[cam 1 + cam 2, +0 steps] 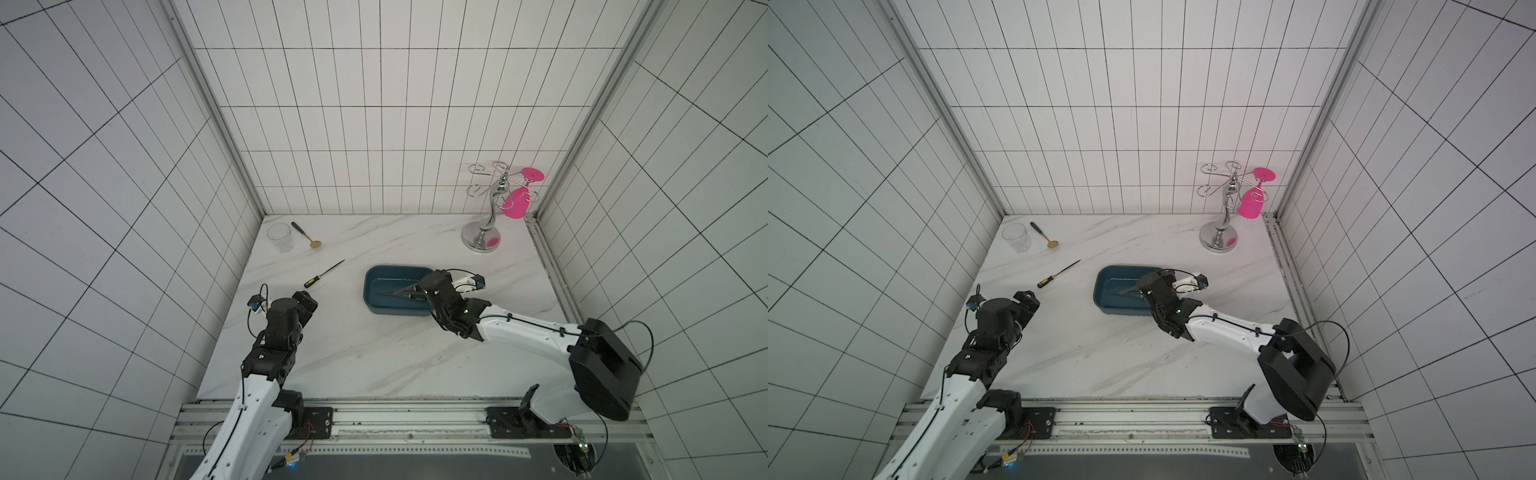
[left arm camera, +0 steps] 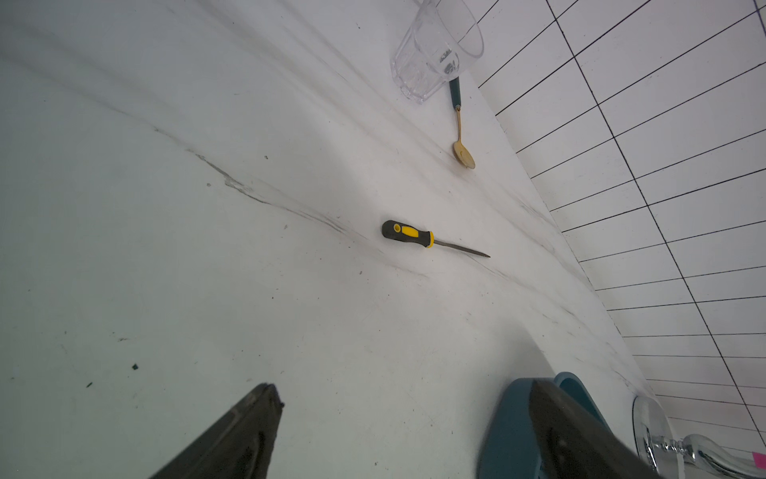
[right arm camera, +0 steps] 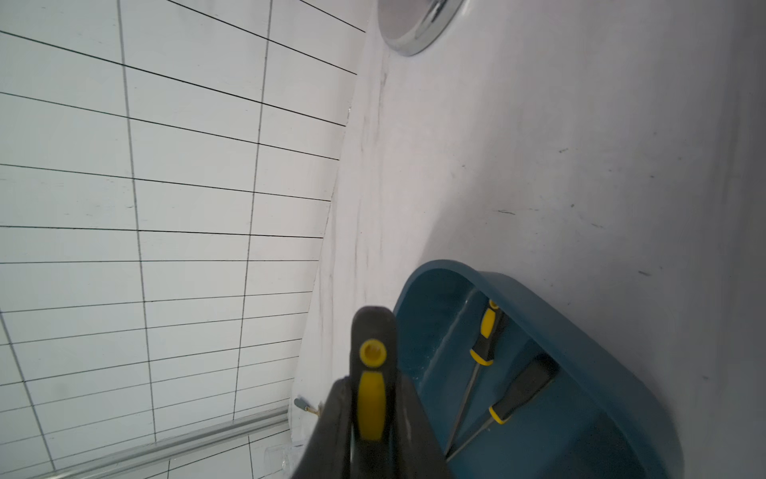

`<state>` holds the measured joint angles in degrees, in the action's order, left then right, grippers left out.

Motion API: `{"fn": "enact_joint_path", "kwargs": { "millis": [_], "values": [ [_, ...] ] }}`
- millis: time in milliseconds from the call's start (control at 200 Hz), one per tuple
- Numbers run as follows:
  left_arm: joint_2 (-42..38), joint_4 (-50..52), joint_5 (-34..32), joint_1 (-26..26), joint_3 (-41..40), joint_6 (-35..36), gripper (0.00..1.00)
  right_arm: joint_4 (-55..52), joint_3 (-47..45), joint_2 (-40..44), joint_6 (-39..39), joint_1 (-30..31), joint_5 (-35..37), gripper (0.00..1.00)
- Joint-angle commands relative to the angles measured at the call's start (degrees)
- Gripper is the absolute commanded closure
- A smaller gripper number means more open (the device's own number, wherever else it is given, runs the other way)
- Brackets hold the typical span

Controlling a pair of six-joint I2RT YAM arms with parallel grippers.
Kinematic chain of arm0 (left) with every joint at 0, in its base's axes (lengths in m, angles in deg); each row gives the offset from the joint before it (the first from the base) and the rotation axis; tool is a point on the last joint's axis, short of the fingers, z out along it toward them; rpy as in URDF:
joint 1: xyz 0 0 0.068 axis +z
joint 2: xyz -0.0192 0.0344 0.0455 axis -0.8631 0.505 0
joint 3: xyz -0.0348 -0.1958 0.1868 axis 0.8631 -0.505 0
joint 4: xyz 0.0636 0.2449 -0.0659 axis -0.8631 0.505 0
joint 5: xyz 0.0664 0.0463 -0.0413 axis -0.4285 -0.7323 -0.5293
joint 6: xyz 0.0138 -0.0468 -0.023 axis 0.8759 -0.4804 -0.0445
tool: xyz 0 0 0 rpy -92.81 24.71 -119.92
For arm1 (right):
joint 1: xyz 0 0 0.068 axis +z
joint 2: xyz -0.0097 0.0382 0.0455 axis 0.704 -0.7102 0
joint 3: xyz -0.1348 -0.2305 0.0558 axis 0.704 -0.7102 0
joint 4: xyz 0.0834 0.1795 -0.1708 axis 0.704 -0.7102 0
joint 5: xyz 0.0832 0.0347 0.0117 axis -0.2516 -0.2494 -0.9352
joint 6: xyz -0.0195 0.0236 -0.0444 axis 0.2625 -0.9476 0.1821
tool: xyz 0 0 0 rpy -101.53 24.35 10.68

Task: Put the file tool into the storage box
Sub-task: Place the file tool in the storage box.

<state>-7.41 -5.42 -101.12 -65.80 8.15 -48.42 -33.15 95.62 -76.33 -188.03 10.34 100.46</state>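
Two pairs of jaws are over the table [image 1: 374, 365]. The left jaws stand wide open and empty, near a loose file [image 1: 322, 275] with a black-and-yellow handle that lies on the table. The right jaws are closed on the handle of a second file [image 3: 371, 398] at the right end of the blue storage box [image 1: 395, 269]. Two more files [image 3: 483, 340] lie inside the box. Farther away, a glass [image 2: 418, 62] bears a small print, too blurred to read.

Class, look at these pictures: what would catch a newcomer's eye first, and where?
The pink glass hanging upside down on the chrome rack in the far right corner stands out most. Mid-table, the right pincer grips a yellow-and-black file at the teal storage box; another file lies loose to the box's left.
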Motion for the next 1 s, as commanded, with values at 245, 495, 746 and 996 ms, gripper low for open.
{"fn": "enact_joint_path", "kwargs": {
  "millis": [245, 495, 746, 996],
  "values": [
    [-1.39, -2.30, -8.82, -2.20, 0.22, 3.62, 0.02, -3.30, 12.61, -12.72, -11.03, 0.79, -0.33, 1.00],
    [-1.77, -2.71, -9.60, -3.62, 0.35, 4.41, 0.02, 1.21, 13.76, -16.37, -9.89, 0.74, -3.48, 0.37],
    [-1.26, -1.64, -10.74, -3.63, 2.85, 6.45, 0.02, 3.46, 13.25, -16.32, -8.17, 1.21, -5.37, 0.01],
    [4.92, -3.15, -5.79, -2.49, 5.91, 6.50, 0.02, 6.94, 15.54, -6.72, 21.26, 1.60, -0.67, 0.01]
  ]
}}
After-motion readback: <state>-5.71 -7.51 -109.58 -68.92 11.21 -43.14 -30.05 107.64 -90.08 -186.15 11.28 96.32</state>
